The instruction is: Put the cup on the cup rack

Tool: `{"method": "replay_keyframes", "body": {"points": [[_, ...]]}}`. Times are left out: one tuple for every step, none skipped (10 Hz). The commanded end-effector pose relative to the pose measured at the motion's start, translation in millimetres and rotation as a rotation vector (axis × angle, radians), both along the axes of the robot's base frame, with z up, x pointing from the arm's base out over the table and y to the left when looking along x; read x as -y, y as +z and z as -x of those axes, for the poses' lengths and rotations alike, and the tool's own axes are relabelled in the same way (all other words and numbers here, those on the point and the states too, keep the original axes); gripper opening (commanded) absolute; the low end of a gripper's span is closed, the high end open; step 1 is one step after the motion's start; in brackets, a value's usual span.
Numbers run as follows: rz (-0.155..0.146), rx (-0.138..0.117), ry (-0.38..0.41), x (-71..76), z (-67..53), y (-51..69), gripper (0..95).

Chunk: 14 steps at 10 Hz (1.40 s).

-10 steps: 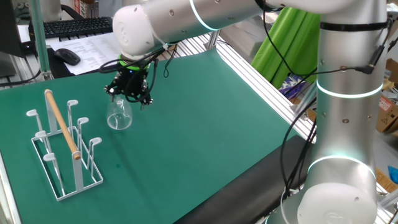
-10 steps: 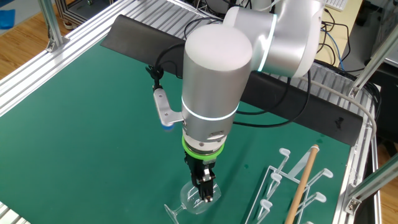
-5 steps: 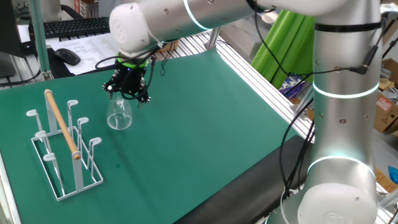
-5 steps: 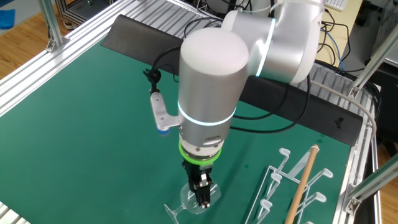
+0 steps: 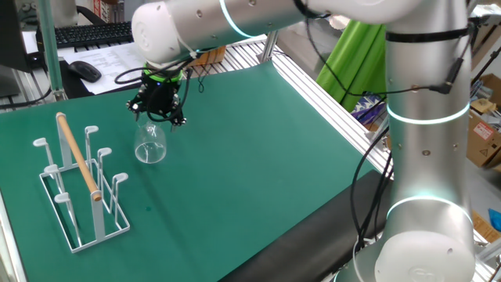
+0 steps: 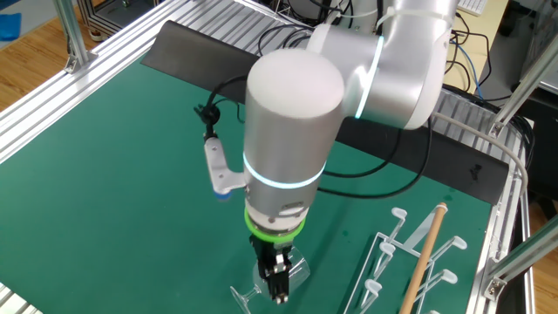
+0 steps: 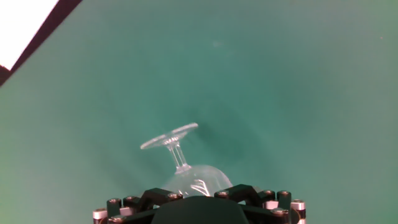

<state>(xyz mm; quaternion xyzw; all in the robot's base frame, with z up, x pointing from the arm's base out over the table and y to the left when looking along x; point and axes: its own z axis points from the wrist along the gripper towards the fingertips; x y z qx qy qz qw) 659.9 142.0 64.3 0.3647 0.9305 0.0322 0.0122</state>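
The cup point(image 5: 150, 145) is a clear stemmed glass lying on its side on the green mat point(image 5: 250, 157). In the hand view its round foot point(image 7: 169, 135) points away and its bowl point(image 7: 198, 180) is partly hidden behind the gripper body. My gripper point(image 5: 159, 110) hangs just above the cup's bowl, open and with nothing between its fingers. In the other fixed view the gripper point(image 6: 277, 286) stands over the cup point(image 6: 296, 269). The white wire cup rack point(image 5: 78, 188), with its wooden rod point(image 5: 77, 157), stands left of the cup, and no cup is on it point(image 6: 410, 262).
A keyboard point(image 5: 94, 33) and a mouse point(image 5: 84, 70) lie beyond the mat's far edge. Aluminium rails point(image 5: 329, 110) run along the right side, with green material point(image 5: 368, 55) behind. A black strip point(image 6: 384, 131) borders the mat by the arm's base.
My gripper has shifted a little along the cup, toward its stem end, still open. The cup and the rack have not moved.
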Motion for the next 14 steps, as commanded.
{"method": "replay_keyframes", "body": {"points": [[0.005,0.003,0.003,0.6,-4.5,-2.7,95.0],[0.009,0.007,0.005,1.3,-8.4,-6.0,95.0],[0.010,0.007,0.014,1.8,-10.0,-6.0,95.0],[0.009,0.007,0.016,1.8,-11.5,-5.3,95.0],[0.008,0.007,0.021,2.0,-13.6,-4.4,76.0],[0.008,0.010,0.027,2.1,-14.1,-4.1,76.0],[0.009,0.013,0.034,2.1,-14.3,-4.0,76.0],[0.010,0.017,0.046,2.3,-14.5,-4.3,57.0],[0.012,0.023,0.052,2.5,-14.7,-4.5,38.0],[0.012,0.024,0.054,2.6,-14.7,-4.6,19.0],[0.011,0.024,0.052,2.6,-14.7,-4.6,19.0],[0.010,0.022,0.049,2.6,-14.7,-4.6,19.0],[0.010,0.022,0.045,2.6,-14.7,-4.6,38.0],[0.012,0.022,0.046,2.6,-14.7,-4.6,38.0]]}}
